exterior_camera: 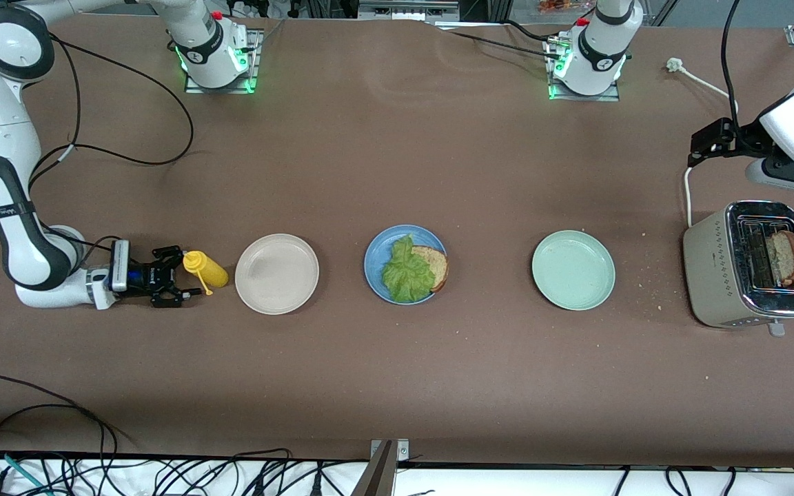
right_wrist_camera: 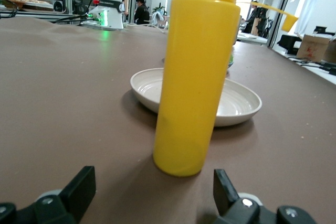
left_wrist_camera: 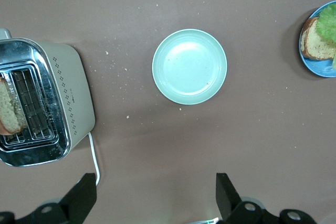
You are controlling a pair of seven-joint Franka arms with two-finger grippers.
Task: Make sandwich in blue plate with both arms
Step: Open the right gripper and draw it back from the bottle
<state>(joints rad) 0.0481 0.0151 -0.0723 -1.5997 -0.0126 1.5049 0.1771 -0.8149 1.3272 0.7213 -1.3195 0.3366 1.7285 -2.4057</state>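
The blue plate (exterior_camera: 376,256) sits mid-table with one brown bread slice (exterior_camera: 433,266) and a crinkled green lettuce leaf (exterior_camera: 407,271) lying partly over it. The plate also shows in the left wrist view (left_wrist_camera: 315,65). A second bread slice (exterior_camera: 786,256) stands in a toaster slot and shows in the left wrist view too (left_wrist_camera: 10,111). My left gripper (exterior_camera: 793,171) is open and empty, high over the table near the toaster; its jaws (left_wrist_camera: 155,198) are wide apart. My right gripper (exterior_camera: 180,275) is open low at the table, just short of the upright yellow squeeze bottle (right_wrist_camera: 197,77), jaws (right_wrist_camera: 152,192) apart.
A beige plate (exterior_camera: 276,273) lies beside the yellow bottle (exterior_camera: 206,269). A pale green plate (exterior_camera: 573,269) lies between the blue plate and the toaster (exterior_camera: 714,265). The toaster's white cord (exterior_camera: 688,196) runs toward the left arm's base. Crumbs lie near the toaster.
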